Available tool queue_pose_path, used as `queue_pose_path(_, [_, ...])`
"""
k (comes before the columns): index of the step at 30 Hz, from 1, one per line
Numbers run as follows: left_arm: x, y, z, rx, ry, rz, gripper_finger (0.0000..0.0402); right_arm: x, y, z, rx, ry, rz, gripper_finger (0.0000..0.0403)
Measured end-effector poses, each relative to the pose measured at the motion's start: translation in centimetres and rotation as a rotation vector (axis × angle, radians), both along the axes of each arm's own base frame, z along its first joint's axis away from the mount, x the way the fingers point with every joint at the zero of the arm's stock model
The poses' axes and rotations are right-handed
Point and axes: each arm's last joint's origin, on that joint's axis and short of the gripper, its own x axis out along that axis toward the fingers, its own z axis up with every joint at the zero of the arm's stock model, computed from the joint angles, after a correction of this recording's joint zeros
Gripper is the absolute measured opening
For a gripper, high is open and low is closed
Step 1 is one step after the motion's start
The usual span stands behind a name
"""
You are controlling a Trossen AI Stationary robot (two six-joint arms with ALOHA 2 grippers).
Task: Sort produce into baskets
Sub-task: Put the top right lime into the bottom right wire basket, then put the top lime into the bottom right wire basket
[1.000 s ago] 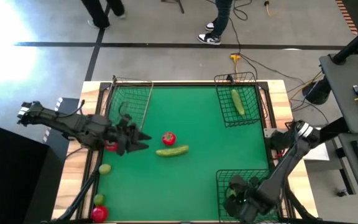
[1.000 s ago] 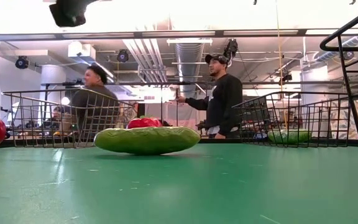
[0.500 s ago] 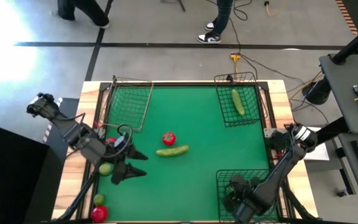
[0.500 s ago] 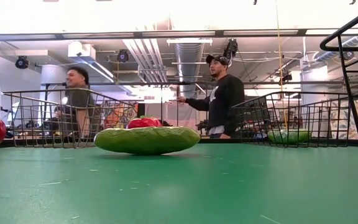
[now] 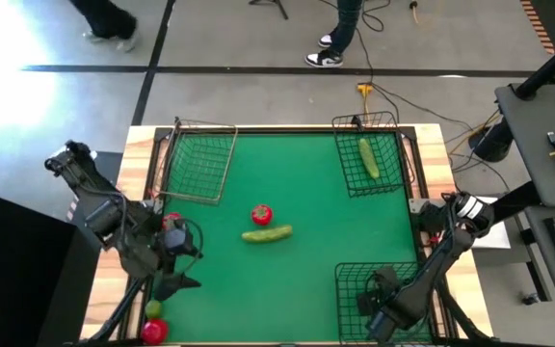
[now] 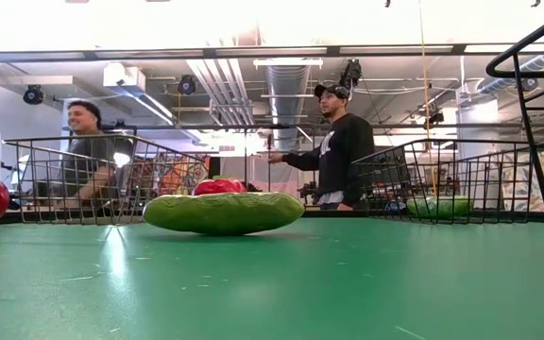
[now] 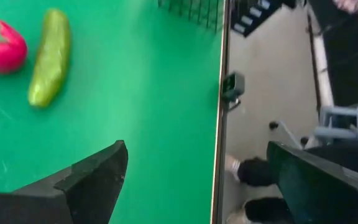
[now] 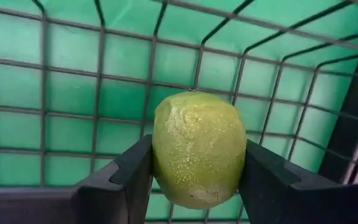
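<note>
A lime is held between the right gripper's jaws inside the wire basket at the near right corner of the green mat; from above, the lime is hidden under the arm. The left gripper's jaws are spread wide and empty over the mat's left edge, and its tips are hard to make out from above. A cucumber and a tomato lie near mid-surface, not touching. Another cucumber is seen in the far right basket. A lime and a tomato lie at the near left.
</note>
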Motion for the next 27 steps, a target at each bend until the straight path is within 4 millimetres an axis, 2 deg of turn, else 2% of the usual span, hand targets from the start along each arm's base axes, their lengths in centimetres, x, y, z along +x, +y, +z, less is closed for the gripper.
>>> queue_pose_path(5, [-0.3, -1.2, -1.7, 0.002, 0.090, -0.059, 0.0366, 0.0, 0.1, -0.9, 0.057, 0.011, -0.020, 0.0201])
queue_pose_path(9, [-1.0, -1.9, -2.4, -0.015, 0.181, -0.077, 0.0366, -0.1, 0.1, -1.0, 0.075, 0.018, -0.023, 0.0239])
queue_pose_path(11, [-1.4, -2.2, -2.6, -0.035, 0.223, -0.086, 0.0366, -0.1, 0.1, -0.4, 0.087, 0.009, -0.022, 0.0262])
queue_pose_path(19, [-2.9, -2.5, -3.6, -0.021, 0.342, -0.029, 0.0366, 0.5, 0.6, 5.9, 0.188, -0.120, 0.055, 0.0328])
queue_pose_path(24, [-3.1, -2.3, -4.2, 0.021, 0.393, 0.003, 0.0366, 0.8, 0.7, 8.8, 0.257, -0.218, 0.148, 0.0350])
queue_pose_path(27, [-3.5, -2.0, -4.5, 0.031, 0.471, 0.015, 0.0366, 0.8, 0.2, 10.4, 0.186, -0.292, 0.151, 0.0353])
